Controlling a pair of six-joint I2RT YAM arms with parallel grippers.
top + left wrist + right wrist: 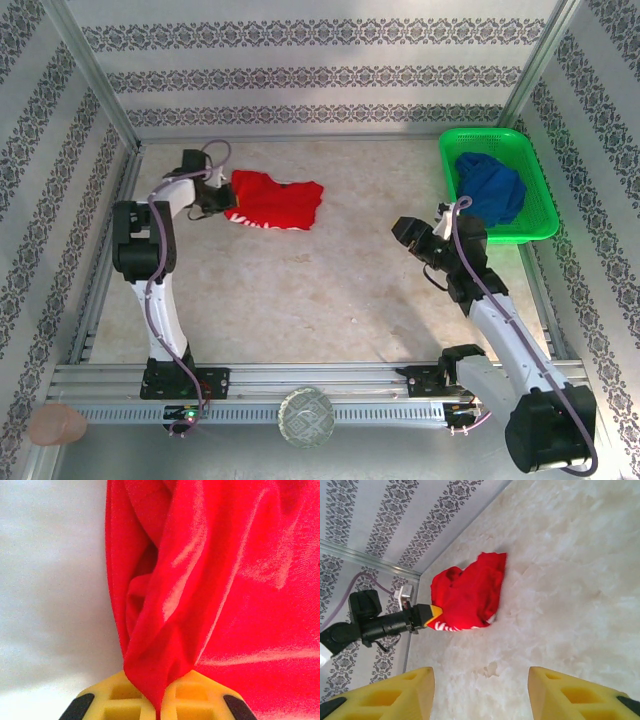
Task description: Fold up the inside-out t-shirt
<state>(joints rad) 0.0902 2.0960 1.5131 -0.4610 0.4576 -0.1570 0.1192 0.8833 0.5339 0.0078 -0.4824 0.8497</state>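
The inside-out t-shirt [275, 200] is a bright red crumpled heap at the back left of the table, with a bit of white print along its near edge. My left gripper [222, 200] sits at the heap's left edge. In the left wrist view this gripper [159, 707] is shut on a pinched fold of the red cloth [225, 580], which rises between the yellow pads. My right gripper [405, 235] hovers open over bare table right of centre, well away from the shirt. The right wrist view shows its fingers [481, 690] wide apart with nothing between them, and the shirt [467, 595] far ahead.
A green basket [535, 170] at the back right holds a dark blue garment [490, 188], close behind the right arm. Patterned walls close in the table on three sides. A round clear object [306, 417] and a pinkish one [57, 424] lie by the front rail.
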